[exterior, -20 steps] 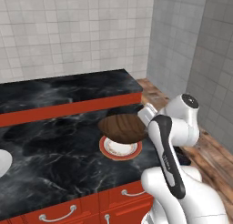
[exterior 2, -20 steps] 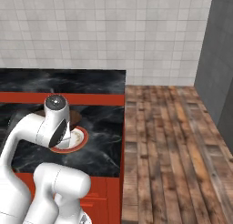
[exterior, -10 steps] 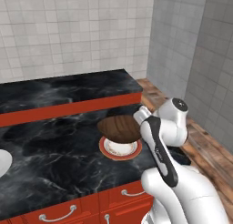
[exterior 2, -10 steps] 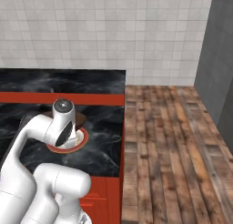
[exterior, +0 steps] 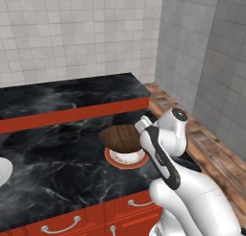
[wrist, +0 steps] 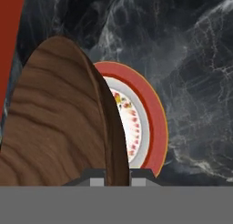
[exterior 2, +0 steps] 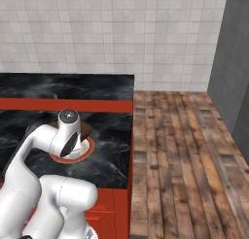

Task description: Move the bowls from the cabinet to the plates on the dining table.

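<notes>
The wide dark brown wood-grain bowl (exterior: 119, 138) hangs tilted just over a white plate (exterior: 126, 159) with a red rim on the black marble dining table (exterior: 57, 172). My gripper (wrist: 115, 175) is shut on the bowl's (wrist: 59, 123) rim, one finger on each side of the wall. In the hand view the plate (wrist: 154, 114) shows behind the bowl's edge, partly covered by it. From the right base view my arm hides most of the bowl (exterior 2: 85, 131) and part of the plate (exterior 2: 83, 154). The cabinet is out of view.
A red raised strip (exterior: 72, 115) crosses the table behind the plate. A white round thing (exterior: 3, 170) is cut off by the left edge. Red drawers (exterior: 62, 224) with silver handles run below the table's front edge. Wooden floor (exterior 2: 185, 150) lies to the right.
The arm has carried the bowl a little left and down, closer over the red-rimmed plate. The grip on the rim is unchanged.
</notes>
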Robot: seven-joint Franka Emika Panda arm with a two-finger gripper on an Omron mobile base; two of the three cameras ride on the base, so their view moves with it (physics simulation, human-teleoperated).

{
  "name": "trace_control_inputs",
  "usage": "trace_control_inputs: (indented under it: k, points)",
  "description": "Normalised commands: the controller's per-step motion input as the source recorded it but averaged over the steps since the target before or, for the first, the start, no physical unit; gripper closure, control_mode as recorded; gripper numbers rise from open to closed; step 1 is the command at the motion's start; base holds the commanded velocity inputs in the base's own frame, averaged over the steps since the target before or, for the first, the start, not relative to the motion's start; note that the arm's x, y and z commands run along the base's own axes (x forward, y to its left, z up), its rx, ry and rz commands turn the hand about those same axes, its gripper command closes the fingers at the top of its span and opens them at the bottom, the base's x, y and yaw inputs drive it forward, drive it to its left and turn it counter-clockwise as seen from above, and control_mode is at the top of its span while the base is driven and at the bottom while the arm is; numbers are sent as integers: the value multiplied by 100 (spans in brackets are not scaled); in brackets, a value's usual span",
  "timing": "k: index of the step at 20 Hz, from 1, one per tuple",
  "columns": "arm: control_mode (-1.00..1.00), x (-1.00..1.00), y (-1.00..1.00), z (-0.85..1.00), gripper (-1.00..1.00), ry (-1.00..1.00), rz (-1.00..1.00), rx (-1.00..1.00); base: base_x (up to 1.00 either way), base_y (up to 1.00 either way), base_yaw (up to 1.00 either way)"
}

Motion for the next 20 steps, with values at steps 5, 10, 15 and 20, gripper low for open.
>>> trace_control_inputs:
  k: [5, 10, 15, 20]
  points:
    - [-100, 22, 6, -42, 100, 0, 0, 0, 0, 0, 0]
    - [-100, 11, 0, -38, 100, 0, 0, 0, 0, 0, 0]
    - [-100, 0, 0, -30, 100, 0, 0, 0, 0, 0, 0]
    - [-100, 0, 0, -35, 100, 0, 0, 0, 0, 0, 0]
